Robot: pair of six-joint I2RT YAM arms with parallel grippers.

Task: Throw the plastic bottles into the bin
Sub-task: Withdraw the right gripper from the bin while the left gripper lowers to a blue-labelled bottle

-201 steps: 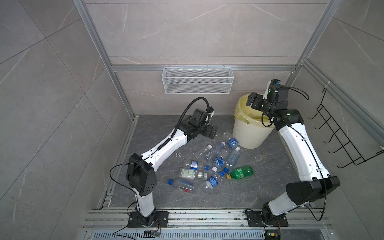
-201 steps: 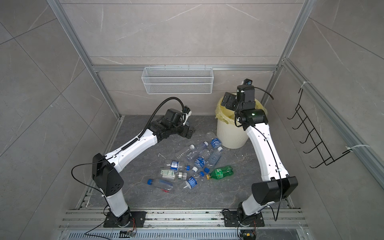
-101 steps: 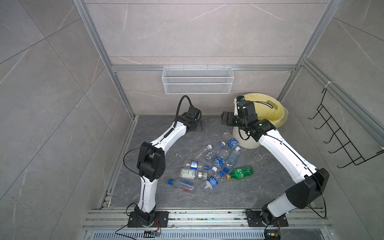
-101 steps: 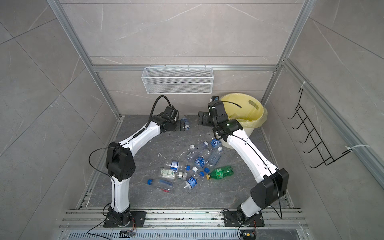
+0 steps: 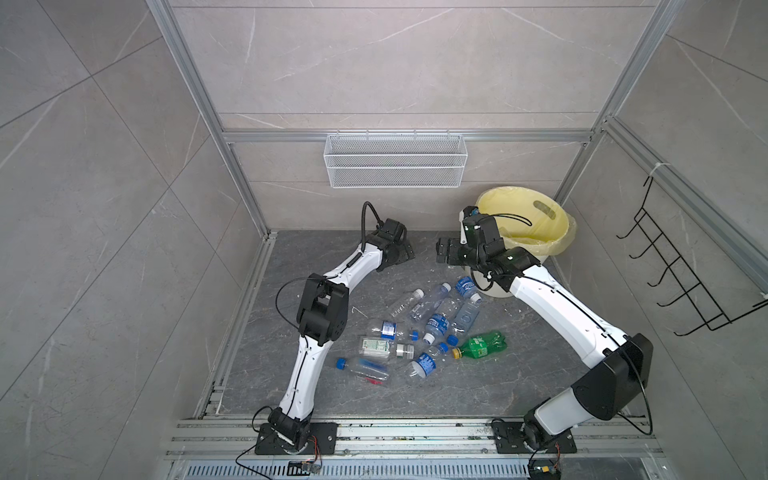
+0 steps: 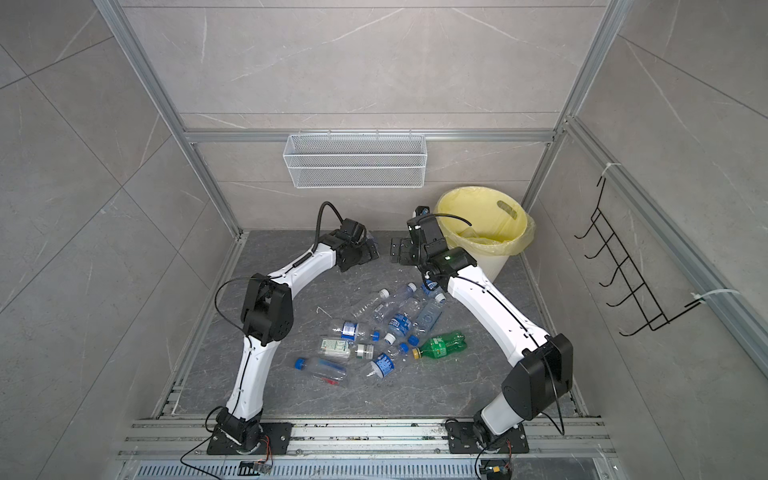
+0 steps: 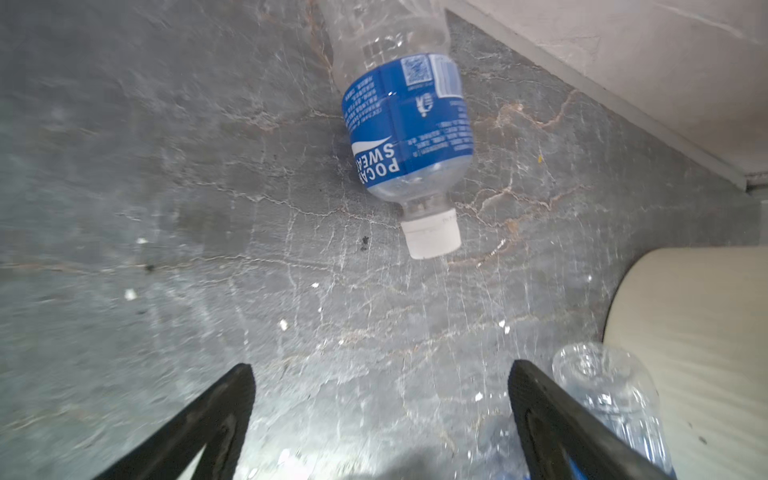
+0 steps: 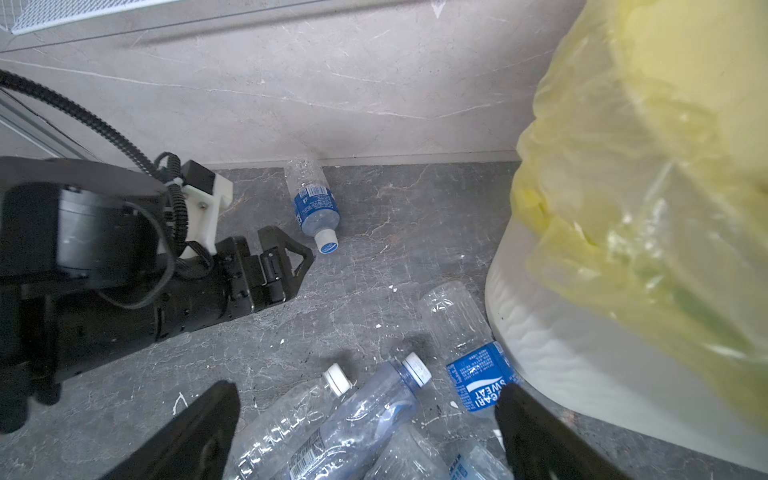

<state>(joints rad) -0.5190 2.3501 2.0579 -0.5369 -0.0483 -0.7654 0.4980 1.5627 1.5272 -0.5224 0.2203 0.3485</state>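
While wide and empty, left tool [image 7: 380, 365] short of white-capped "POCARI SWEAT" bottle [image 7: 405, 124]; right tool [image 8: 368, 386] wide too.

Noted plastic bottles [image 5: 436, 325] clear, with blue labels and white or blue caps. Recorded one green bottle [image 5: 484, 344], yellow-capped. Found bin [image 8: 573, 361] cream-white, ribbed; bag [image 8: 644, 166] pale yellow. Logged floor [image 5: 457, 395] dark grey, pale-veined; fingers [image 7: 224, 415] black.

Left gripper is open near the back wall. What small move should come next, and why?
Probably ease the left gripper forward until the blue-labelled bottle sits between its open, empty jaws. That bottle lies by the wall, white cap toward the gripper, ahead of the jaws and not yet between them.
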